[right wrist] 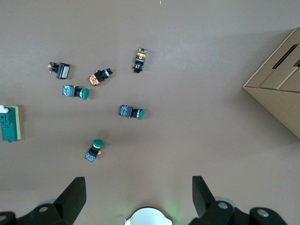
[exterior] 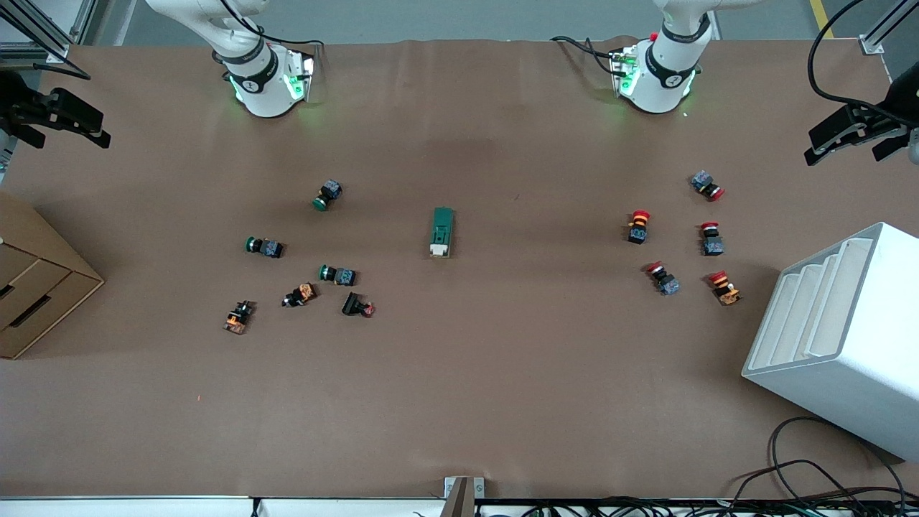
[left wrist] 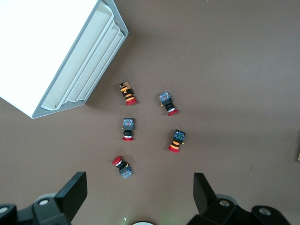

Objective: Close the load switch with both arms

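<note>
Dark-green and oblong, the load switch lies alone at the middle of the brown worktop, its white lever end pointing toward the front camera. Green-capped push-buttons are scattered toward the right arm's end, red-capped push-buttons toward the left arm's end, near a white tiered tray; a cardboard box sits at the right arm's end.

Nothing fixes the switch down, so pressing the lever with one claw alone would likely make the block slide or tip; one arm probably has to brace it. Whether the lever is now open cannot be told from here.

Both arms wait. The left claw hangs over the red buttons, fingers spread wide and empty. The right claw hangs over the green buttons, likewise wide apart, touching nothing.
</note>
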Action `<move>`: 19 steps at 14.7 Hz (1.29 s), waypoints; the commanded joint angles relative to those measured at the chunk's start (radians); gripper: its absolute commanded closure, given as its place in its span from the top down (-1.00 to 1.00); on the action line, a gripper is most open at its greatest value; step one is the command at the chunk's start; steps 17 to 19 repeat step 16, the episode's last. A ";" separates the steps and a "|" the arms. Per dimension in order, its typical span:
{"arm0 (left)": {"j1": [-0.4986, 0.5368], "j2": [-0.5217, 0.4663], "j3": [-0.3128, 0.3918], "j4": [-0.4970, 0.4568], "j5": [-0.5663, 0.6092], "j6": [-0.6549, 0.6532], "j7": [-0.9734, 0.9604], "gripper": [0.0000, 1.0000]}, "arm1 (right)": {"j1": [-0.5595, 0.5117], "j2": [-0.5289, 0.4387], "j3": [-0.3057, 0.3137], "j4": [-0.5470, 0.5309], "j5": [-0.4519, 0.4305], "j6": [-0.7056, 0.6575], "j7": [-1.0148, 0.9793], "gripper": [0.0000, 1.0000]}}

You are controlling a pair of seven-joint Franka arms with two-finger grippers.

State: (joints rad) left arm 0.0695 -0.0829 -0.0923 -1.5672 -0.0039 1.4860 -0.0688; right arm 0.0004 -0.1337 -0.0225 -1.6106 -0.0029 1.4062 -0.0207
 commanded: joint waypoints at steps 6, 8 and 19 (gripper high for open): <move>0.003 -0.015 -0.001 -0.011 -0.005 -0.004 0.020 1.00 | 0.003 -0.027 -0.008 -0.028 0.049 0.014 -0.021 1.00; 0.000 -0.006 -0.007 -0.010 0.004 -0.004 0.017 1.00 | 0.003 -0.027 -0.008 -0.026 0.047 0.011 -0.022 1.00; 0.004 0.012 -0.004 0.029 0.002 -0.004 0.029 1.00 | -0.002 -0.029 -0.010 -0.028 0.035 0.007 -0.025 1.00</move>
